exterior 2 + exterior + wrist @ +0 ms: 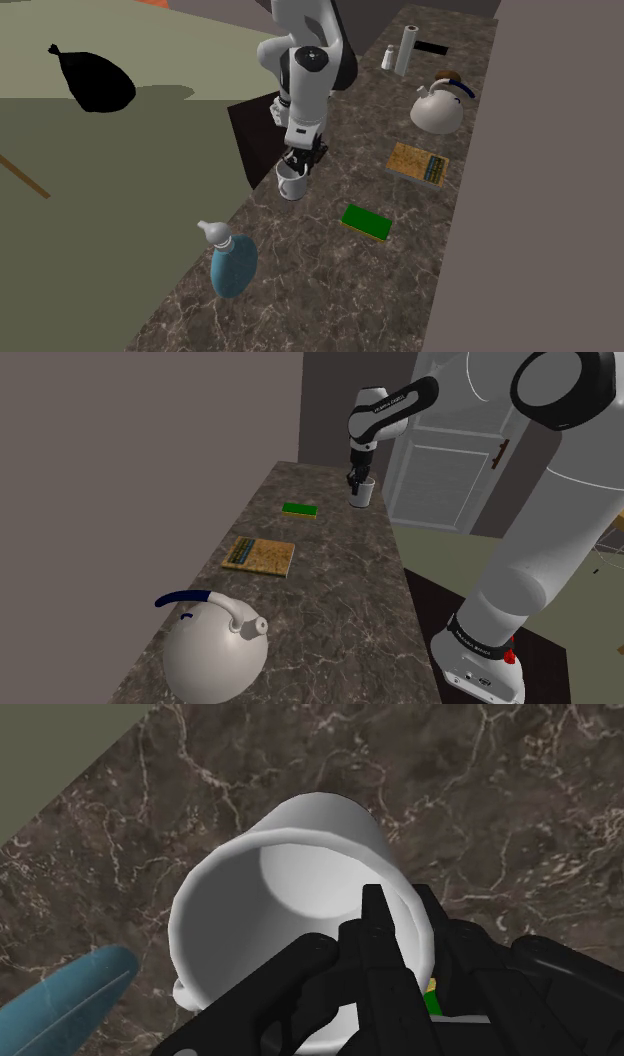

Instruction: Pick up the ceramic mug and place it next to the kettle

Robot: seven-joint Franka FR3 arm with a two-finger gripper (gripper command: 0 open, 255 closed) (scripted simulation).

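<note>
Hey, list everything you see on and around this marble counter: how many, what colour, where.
mug: one, white, at the counter's open edge
kettle: one, white with blue handle, shoulder view's lower left
pad: one, green, beside the mug
book: one, tan, between pad and kettle
bottle: one, blue, beyond the mug from the kettle
roll: one, white, upright beyond the kettle
shaker: one, white, beside the roll
bag: one, black, on the floor
counter: one, dark marbled
arm: one, white, reaching over the counter
gripper: one, black, shut on the mug's side

upright white mug (362, 498), well apart from kettle (214, 652)
</note>
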